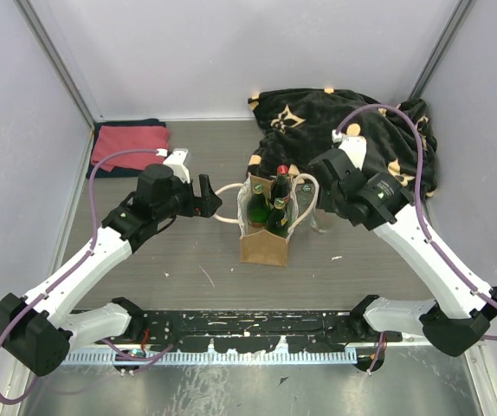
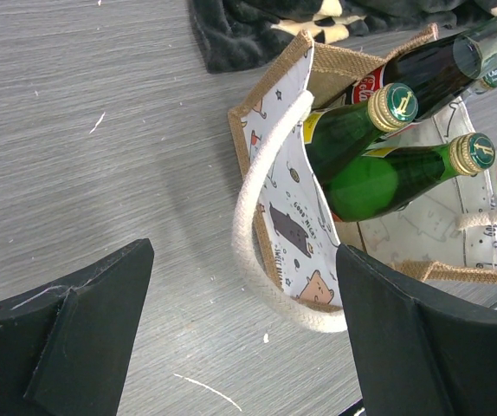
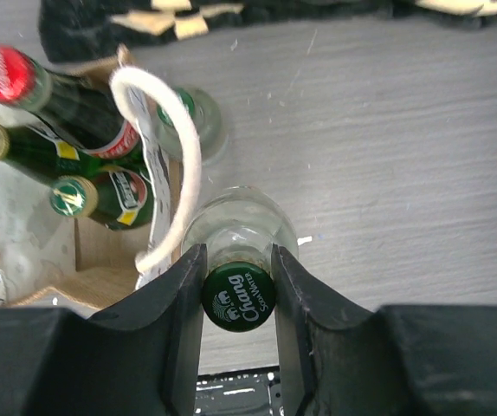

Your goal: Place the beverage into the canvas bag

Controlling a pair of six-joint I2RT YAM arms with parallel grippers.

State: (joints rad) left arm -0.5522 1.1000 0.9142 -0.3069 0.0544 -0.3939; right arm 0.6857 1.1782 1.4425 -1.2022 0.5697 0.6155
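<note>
Grey wood-grain tabletop (image 1: 188,260) carries the canvas bag (image 1: 263,247), which stands upright with two green bottles (image 2: 361,147) and a dark Coca-Cola bottle leaning inside it. Just right of the bag, outside it, the right gripper holds up the beverage (image 3: 238,299), a clear bottle with a green Chang cap. The right gripper (image 3: 238,260) has its fingers (image 3: 188,295) closed narrowly on the bottle's neck. Left of the bag, the left gripper (image 2: 244,251) hovers by the cream handle (image 2: 247,227), fingers spread wide and holding nothing. A black patterned blanket (image 1: 352,130) lies behind the bag.
</note>
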